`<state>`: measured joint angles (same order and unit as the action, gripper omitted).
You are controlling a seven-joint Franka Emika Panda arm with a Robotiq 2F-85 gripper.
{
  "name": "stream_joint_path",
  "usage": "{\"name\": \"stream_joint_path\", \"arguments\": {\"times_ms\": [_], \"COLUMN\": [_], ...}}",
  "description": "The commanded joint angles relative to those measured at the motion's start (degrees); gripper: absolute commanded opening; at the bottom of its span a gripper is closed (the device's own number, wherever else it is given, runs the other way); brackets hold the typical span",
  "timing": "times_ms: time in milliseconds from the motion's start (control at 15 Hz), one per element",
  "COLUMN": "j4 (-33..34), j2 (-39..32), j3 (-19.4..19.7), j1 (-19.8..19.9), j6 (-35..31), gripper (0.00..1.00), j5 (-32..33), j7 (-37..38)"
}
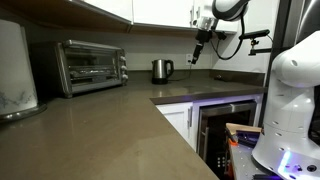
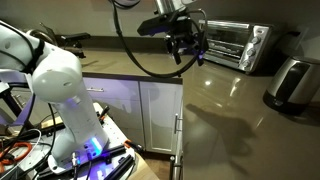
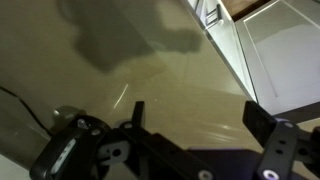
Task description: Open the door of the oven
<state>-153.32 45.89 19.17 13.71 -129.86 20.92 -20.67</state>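
The oven (image 1: 90, 66) is a small stainless-steel toaster oven at the back of the counter; it also shows in an exterior view (image 2: 229, 44). Its glass door (image 1: 88, 66) is shut, with a bar handle along the top. My gripper (image 1: 197, 54) hangs above the counter well away from the oven, beyond the kettle; in an exterior view (image 2: 186, 47) it is in front of the oven's left end. In the wrist view the gripper (image 3: 195, 120) is open and empty over bare counter; the oven is out of that view.
A steel kettle (image 1: 161, 70) stands between the oven and my gripper; it also shows in an exterior view (image 2: 293, 82). A built-in dark-glass appliance (image 1: 225, 125) sits under the counter. White cabinets (image 2: 140, 110) lie below. A marble-patterned object (image 1: 14, 70) stands at the near counter end.
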Motion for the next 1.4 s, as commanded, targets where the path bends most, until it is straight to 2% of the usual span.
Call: {"name": "stream_joint_path", "arguments": {"times_ms": [0,333,733,800,1333], "j4": [4.9,11.7,20.0,16.8,17.3], "j2": [-6.8,-14.6,-22.5,-19.3,-20.1], "j3": [2.1,4.7,4.5,3.0,2.5], "j1": [-2.0,-7.5,-11.7,-9.3,-8.7], "j6": [-5.2,-9.3,-13.5,-11.6,-11.7], "gripper": [1.0,1.0,1.0,1.0,1.0], "j5": [-0.8,-6.1,-13.5,-12.0,-12.1], "j7": [-3.7,-7.6,-10.6,-8.4,-8.3]}}
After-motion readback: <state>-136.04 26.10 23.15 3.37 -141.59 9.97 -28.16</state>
